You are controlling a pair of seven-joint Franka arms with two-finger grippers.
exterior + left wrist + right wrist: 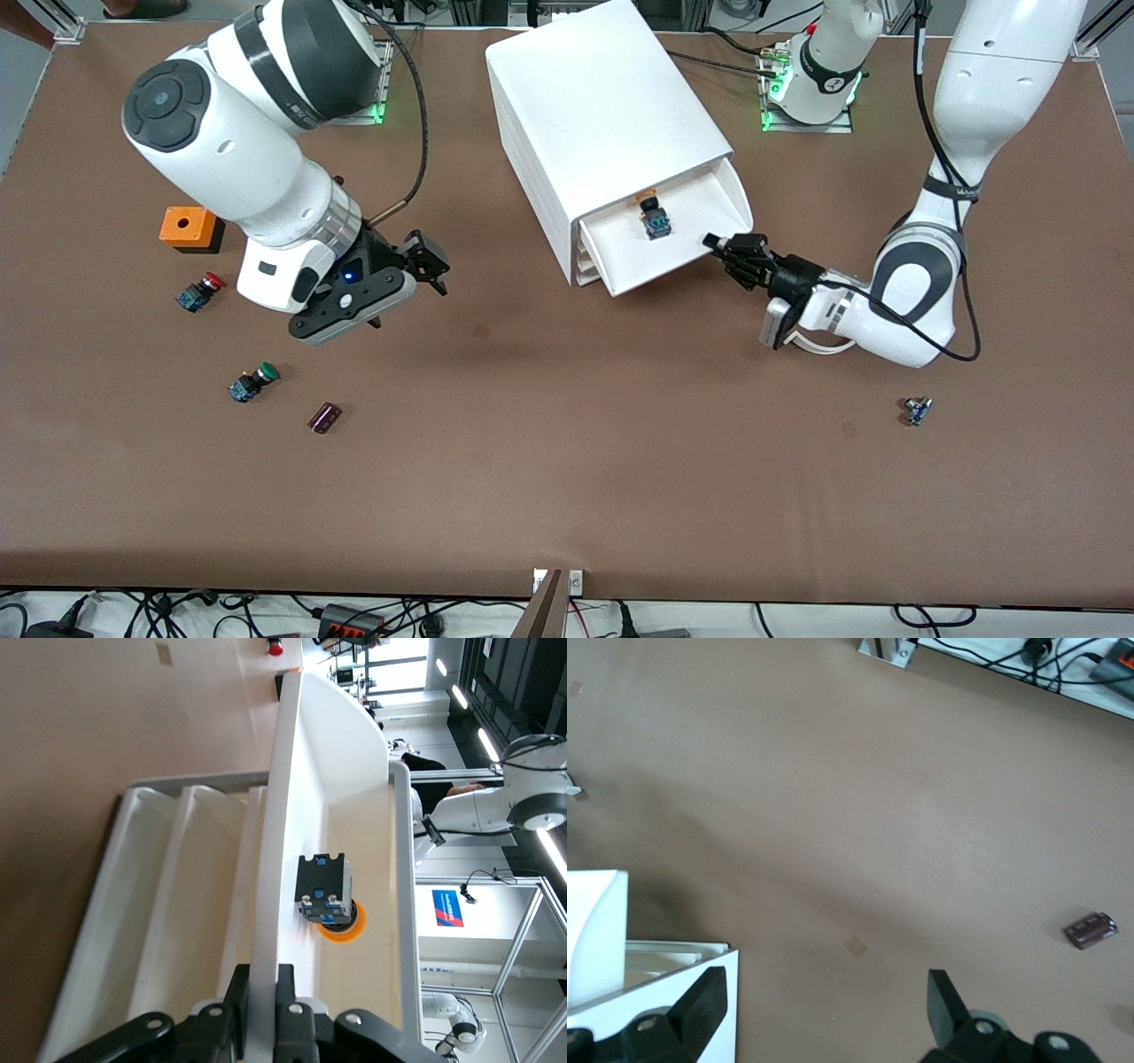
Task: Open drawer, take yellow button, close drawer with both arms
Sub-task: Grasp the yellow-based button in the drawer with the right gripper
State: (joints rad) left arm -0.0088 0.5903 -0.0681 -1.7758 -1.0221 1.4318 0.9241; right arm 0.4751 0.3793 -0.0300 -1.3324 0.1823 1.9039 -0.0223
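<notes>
Front view: a white cabinet (pixel 602 124) stands on the brown table (pixel 567 496) between the two arm bases, with its topmost drawer (pixel 620 257) pulled out toward the front camera and the left arm's end of the table.
Drawer contents: one button (pixel 656 218) with an orange-yellow cap and a black and blue body lies on the drawer floor, near the cabinet mouth; I see nothing else in the tray.
Lower drawers: three more sit under the open one, all pushed in.
Left tool (pixel 728 252): clenched on the front lip of the drawer at its corner toward the left arm's end; the left wrist view shows the black fingers (pixel 285 1010) pinching the thin white wall.
Button to left tool: the button lies inside the tray, apart from the left tool, on the cabinet side of the gripped lip.
Right tool (pixel 432 266): released, fingers spread, hanging over bare table toward the right arm's end, well apart from the drawer and the button.
Loose on the table: a red-capped button (pixel 199 291), a green-capped button (pixel 252 382), an orange box (pixel 189 228) and a small dark purple part (pixel 324 417) toward the right arm's end; a small blue and black part (pixel 917 411) toward the left arm's end.
Writing: none readable on the cabinet or the buttons; a blue and red sign (pixel 447 908) in the left wrist view's background is too small to read.
</notes>
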